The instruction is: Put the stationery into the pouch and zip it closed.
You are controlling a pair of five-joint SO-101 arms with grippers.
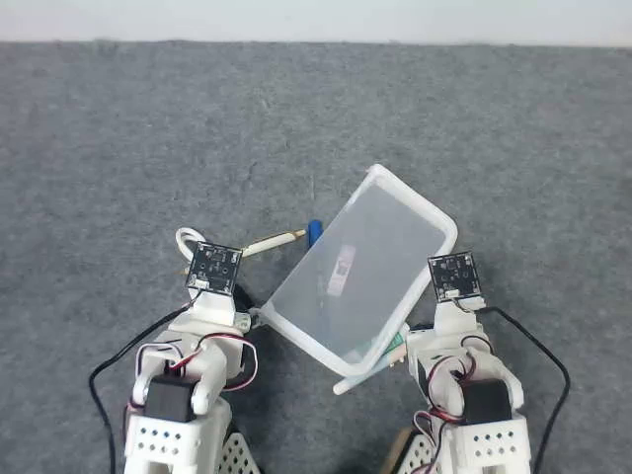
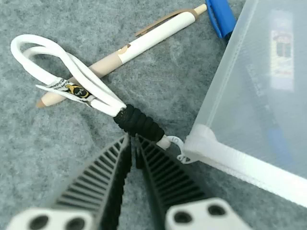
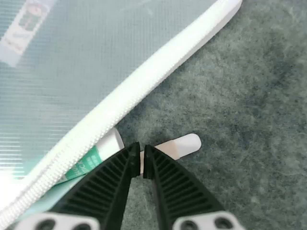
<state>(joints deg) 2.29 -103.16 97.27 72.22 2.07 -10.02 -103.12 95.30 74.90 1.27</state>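
Observation:
The translucent pouch (image 1: 365, 267) with a white zipper border lies tilted between the arms. Its white pull cord (image 2: 72, 72) has a black-wrapped section (image 2: 139, 123), and my left gripper (image 2: 133, 139) is shut with its tips right against that section, by the pouch corner (image 2: 201, 139). A white-and-beige pen (image 2: 144, 40) lies on the table beside the cord. A blue pen cap (image 2: 220, 17) pokes out at the pouch edge. My right gripper (image 3: 142, 152) is shut beside a white pen (image 3: 180, 145) at the zipper edge (image 3: 144, 91), next to a green-labelled tube (image 3: 91, 160).
Grey felt covers the table (image 1: 118, 128), with open room to the far side and both sides of the pouch. Both arm bases (image 1: 178, 415) and their cables stand at the near edge.

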